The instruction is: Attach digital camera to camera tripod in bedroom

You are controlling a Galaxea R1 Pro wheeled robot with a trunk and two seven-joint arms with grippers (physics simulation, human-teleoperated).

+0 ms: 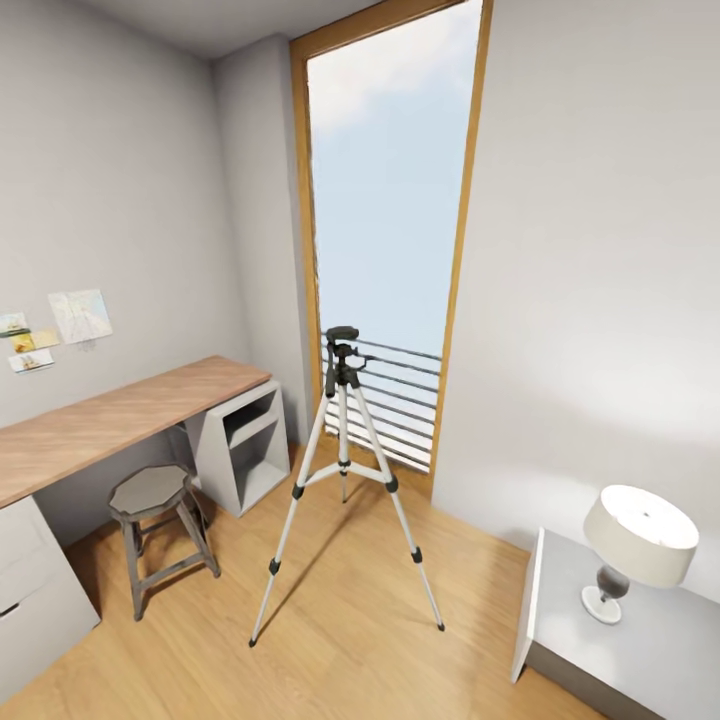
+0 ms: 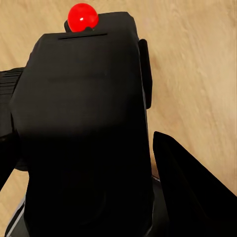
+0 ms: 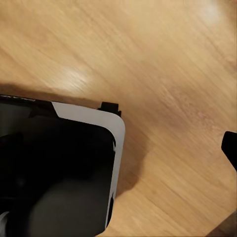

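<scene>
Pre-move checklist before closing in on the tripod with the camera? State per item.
1. Digital camera in left gripper: ok, black fingers flank the body.
2. Red dot visible: ok.
3. Camera tripod upright, legs spread on the floor: ok.
4. Tripod head bare: ok.
5. Floor path to tripod: ok; stool sits off to the left.
6. Right gripper state: cannot tell.

This is a room in a home, a small bedroom-study with pale walls and a light wood floor (image 1: 340, 640). A wall-length wooden desk (image 1: 120, 420) with a stool (image 1: 150, 495), a bedside lamp (image 1: 635, 545) and a tall wood-framed window (image 1: 390, 200) show it.
</scene>
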